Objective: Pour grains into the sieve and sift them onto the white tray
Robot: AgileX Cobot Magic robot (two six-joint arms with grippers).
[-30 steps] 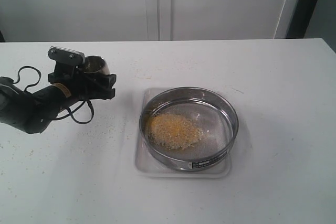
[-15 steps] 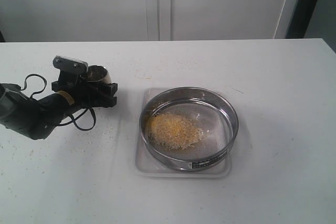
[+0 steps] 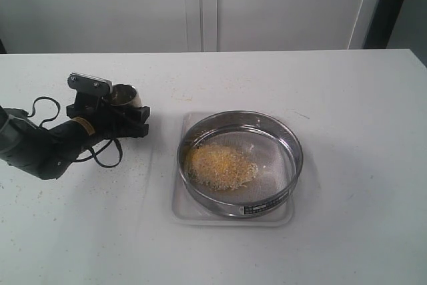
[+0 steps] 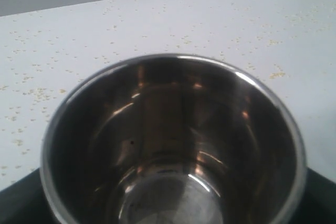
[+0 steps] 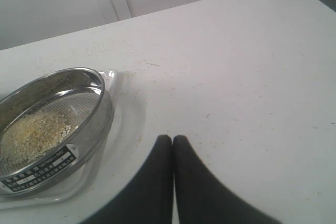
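Left gripper (image 3: 124, 110) clamped on a small steel cup (image 3: 125, 93) that stands mouth up with its polished interior bare, well to the left of the sieve (image 3: 292, 143). Right gripper (image 5: 173, 141) has its fingers pressed together, holding nothing, near the sieve's labelled side. Sieve rests on the white tray (image 3: 181, 213); the grains (image 3: 220, 165) lie heaped on its mesh, left of centre. Stray granules dot the table (image 3: 347, 98).

The left gripper (image 3: 131, 114) is gripping a small steel cup (image 3: 124, 93) at the left of the white table (image 3: 347, 91). Well apart from it, the sieve (image 3: 288, 143) is sitting on the white tray (image 3: 183, 210). The yellow grains (image 3: 220, 165) are lying heaped on the left part of its mesh. Stray granules are dotting the table near the arm.
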